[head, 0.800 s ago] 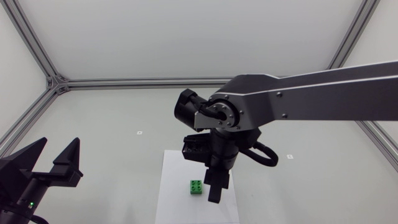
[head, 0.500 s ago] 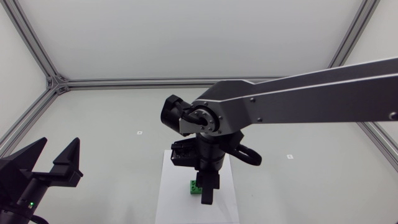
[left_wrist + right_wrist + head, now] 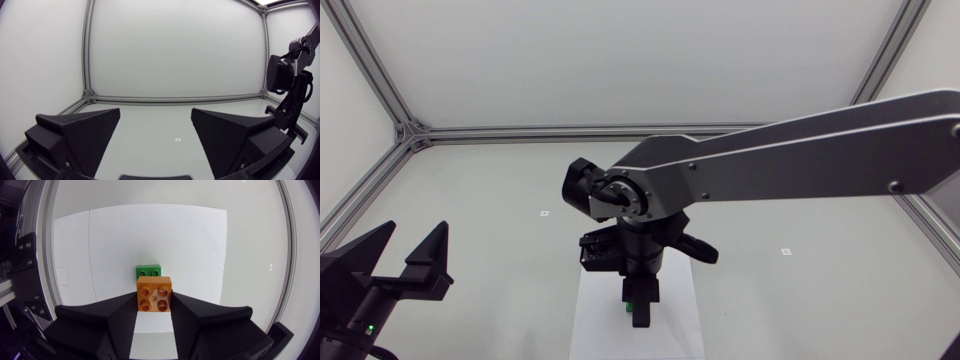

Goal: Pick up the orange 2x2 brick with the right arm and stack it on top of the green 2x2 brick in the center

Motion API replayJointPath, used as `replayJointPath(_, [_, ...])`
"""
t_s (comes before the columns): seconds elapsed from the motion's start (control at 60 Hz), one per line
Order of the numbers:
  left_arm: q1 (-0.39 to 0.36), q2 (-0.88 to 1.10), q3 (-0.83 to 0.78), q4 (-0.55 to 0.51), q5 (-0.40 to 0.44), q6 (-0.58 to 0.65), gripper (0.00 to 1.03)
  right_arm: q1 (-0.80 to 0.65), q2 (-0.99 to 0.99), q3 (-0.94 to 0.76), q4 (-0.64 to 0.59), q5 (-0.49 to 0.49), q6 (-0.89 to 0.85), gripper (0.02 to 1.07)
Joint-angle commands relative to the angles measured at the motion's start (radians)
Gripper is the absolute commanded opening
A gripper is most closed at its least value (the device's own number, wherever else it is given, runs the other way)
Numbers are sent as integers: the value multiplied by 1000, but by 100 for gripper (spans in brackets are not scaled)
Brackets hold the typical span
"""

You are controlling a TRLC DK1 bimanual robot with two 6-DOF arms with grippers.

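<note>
Step in hand: carrying and lining up, just ahead of the stacking itself.

The right arm enters from the right edge of the head frame and extends past the middle. Its right pincer points down over the white sheet at lower centre. In the right wrist view this pincer is clamped on the orange brick, one finger on each side face, studs toward the camera.

The green brick sits on the sheet just ahead of the fingertips, its near edge hidden behind the orange one. In the head frame only a sliver of green shows beside the pincer, so the overlap cannot be read from there. The gap in height between the bricks cannot be told from either view.

Not stacked yet: the two outlines do not coincide, and green lies ahead of orange and slightly off to one side.

The left pincer rests at lower left of the head frame over the counter, fingers spread wide, nothing between them.

Next move, my judgement:
- A short shift forward, with a small sideways trim, until orange covers green squarely.
- A check that the edges run parallel.
- A straight descent with a firm press so the studs seat.
- Release only after that.
</note>
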Motion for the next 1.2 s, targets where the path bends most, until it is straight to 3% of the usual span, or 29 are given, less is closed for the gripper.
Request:
replayJointPath(0.0, [3,-8,-41,-14,4,13,99,10,28,17,-4,-8,-23,8])
replayJointPath(1.183, [1,-8,-41,-15,4,13,99,15,62,16,22,-38,-29,8])
